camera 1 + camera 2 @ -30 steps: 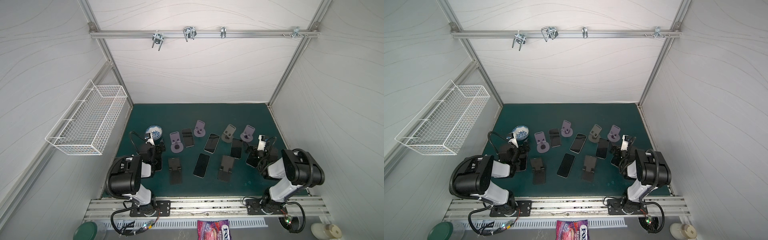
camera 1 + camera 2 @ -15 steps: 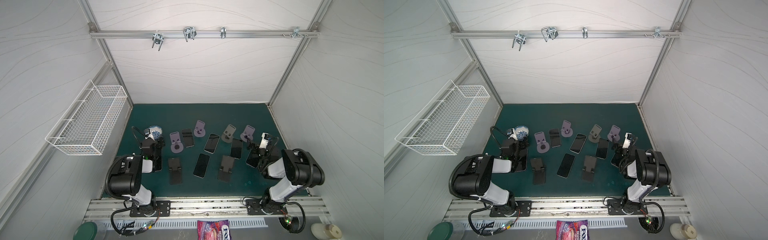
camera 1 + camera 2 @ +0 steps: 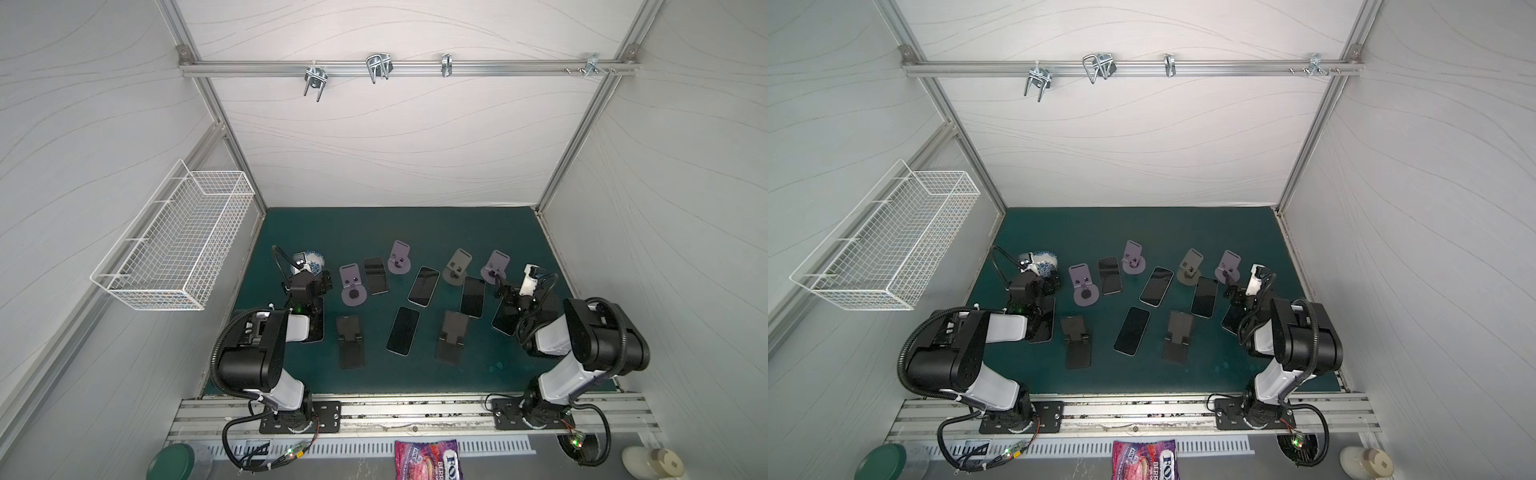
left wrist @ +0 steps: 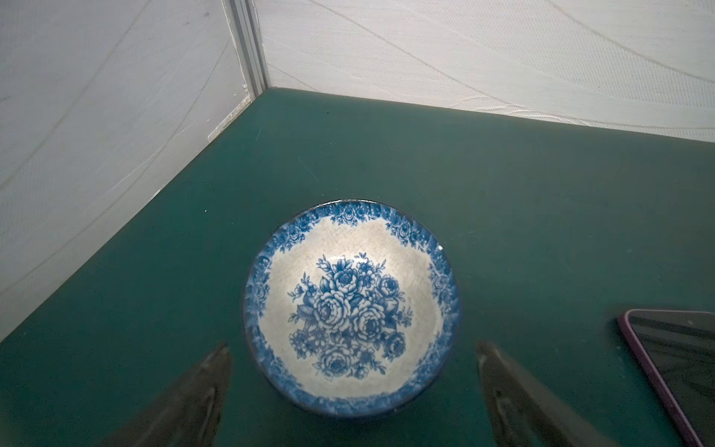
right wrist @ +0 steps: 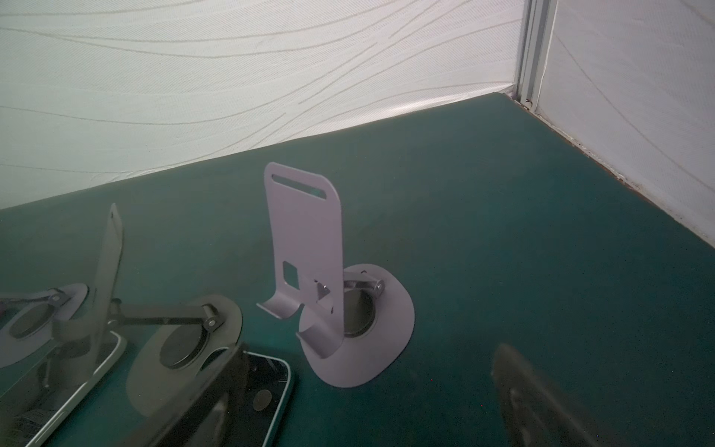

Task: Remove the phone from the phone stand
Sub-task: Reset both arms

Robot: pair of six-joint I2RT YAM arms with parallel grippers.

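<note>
1. Finds left claw (image 4: 353, 348) released, grasping nothing, just beside bowl (image 4: 350, 309) near the surface's (image 3: 374, 232) left edge.
2. Finds right claw (image 5: 369, 350) likewise released, grasping nothing, facing lilac stand (image 5: 305, 240) near the right edge.
3. Sees stand upright on its round base, phone (image 3: 472, 297) flat on the surface just beside it.
4. Counts other phones (image 3: 403, 330) flat across mid-surface, among other stands (image 3: 353, 286), some lilac, some dark.

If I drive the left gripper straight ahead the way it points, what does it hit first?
Likely the blue-patterned bowl, dead ahead between the open fingers of the left gripper; depth is unclear.
</note>
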